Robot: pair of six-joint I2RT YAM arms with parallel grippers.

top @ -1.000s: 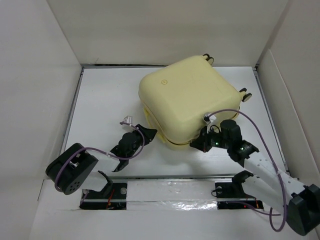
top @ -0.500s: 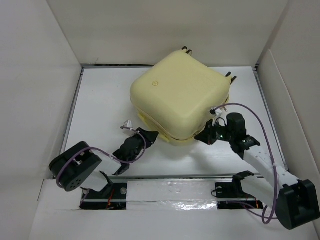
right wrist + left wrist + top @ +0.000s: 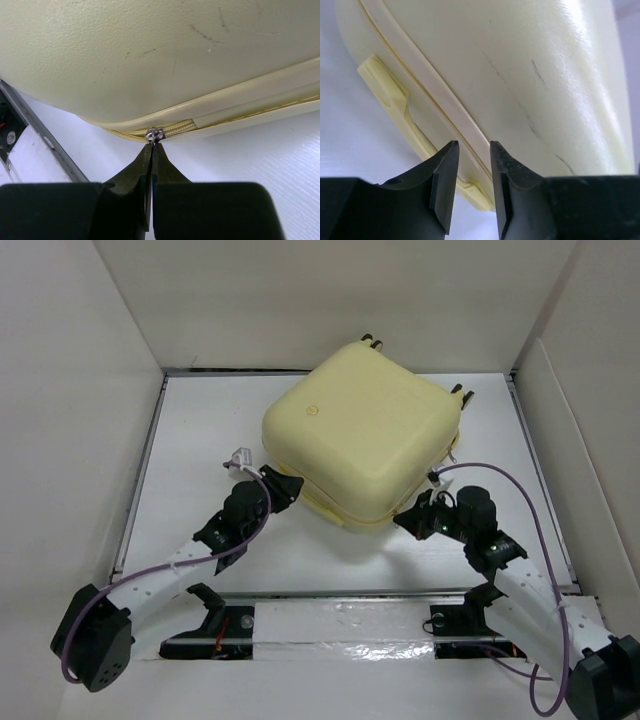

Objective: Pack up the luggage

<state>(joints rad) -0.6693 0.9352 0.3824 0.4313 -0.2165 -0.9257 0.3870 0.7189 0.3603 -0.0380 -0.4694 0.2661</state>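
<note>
The jaws of the right gripper (image 3: 151, 147) were pressed flat together, their tips clamped on the small silver zipper pull (image 3: 154, 134) at the near right corner of the suitcase (image 3: 360, 435). The ribbed yellow zipper ran along just behind the pull, under the edge of the shell.

The jaws of the left gripper (image 3: 471, 187) stood a little apart with nothing between them. They pointed at the pale seam (image 3: 450, 117) on the near left side of the suitcase, beside its yellow handle (image 3: 387, 92). Whether the fingers touched the shell could not be told.

The suitcase lay closed and flat on the white table (image 3: 200, 440), turned at an angle, with its round emblem (image 3: 311, 409) facing up. Its wheels (image 3: 372, 339) pointed toward the far wall. It sat between the two arms, toward the back of the table.
</note>
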